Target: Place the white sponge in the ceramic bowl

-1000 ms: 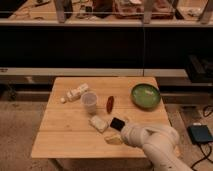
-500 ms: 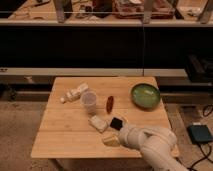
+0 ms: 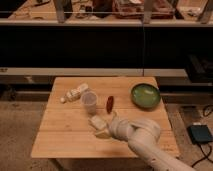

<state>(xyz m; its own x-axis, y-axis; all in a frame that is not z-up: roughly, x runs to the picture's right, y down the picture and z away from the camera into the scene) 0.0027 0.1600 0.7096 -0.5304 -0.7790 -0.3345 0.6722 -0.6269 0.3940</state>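
Firstly, up and to the left of the gripper lie a white bottle-like item and a plastic cup. The white sponge lies just beyond the gripper. The gripper is spread. The ceramic bowl stands well apart, to its upper right.

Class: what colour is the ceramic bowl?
Green, darker-rimmed bowl, in the camera view; the claw is beside the white sponge.

Claw well above the table, ahead of bent arm.
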